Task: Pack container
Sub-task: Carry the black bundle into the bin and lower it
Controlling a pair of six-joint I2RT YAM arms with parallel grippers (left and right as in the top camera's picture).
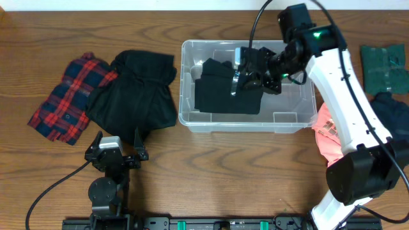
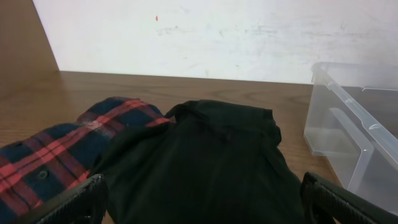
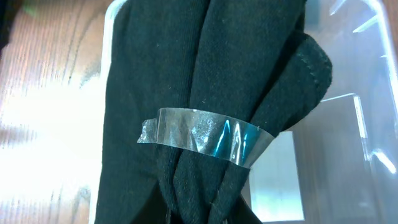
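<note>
One container (image 1: pixel 248 130), a clear bin, stands on the wooden bench (image 1: pixel 223 176) just right of its middle. The left wrist view cuts it off at the right edge (image 2: pixel 357 130), and in the right wrist view only parts of its wall show (image 3: pixel 357 134).

Above it hangs one black bundle (image 1: pixel 220 96) toward the left half. Up close it is dark folded cloth (image 3: pixel 186 74) bound by a single band of clear tape (image 3: pixel 205 140).

The right pincer (image 1: pixel 246 73) holds that bundle above the bin. The cloth fills its own camera and hides the fingers, but they are closed on the bundle.

Left of the bin, just beside its wall, lies one loose black garment (image 1: pixel 137 92) (image 2: pixel 205 162). One red-and-blue plaid shirt (image 1: pixel 70 96) (image 2: pixel 50 155) lies partly under its left edge.

To the right are three more cloths. One coral piece (image 1: pixel 327 131) is mostly hidden by the right arm. One green piece (image 1: pixel 383 67) and one dark blue piece (image 1: pixel 393 112) are both cut by the frame edge.

The left pincer (image 1: pixel 117 144) (image 2: pixel 208 208) sits near the front edge, spread wide and holding nothing. Only its two fingertips (image 2: pixel 74 202) show in its own view.
</note>
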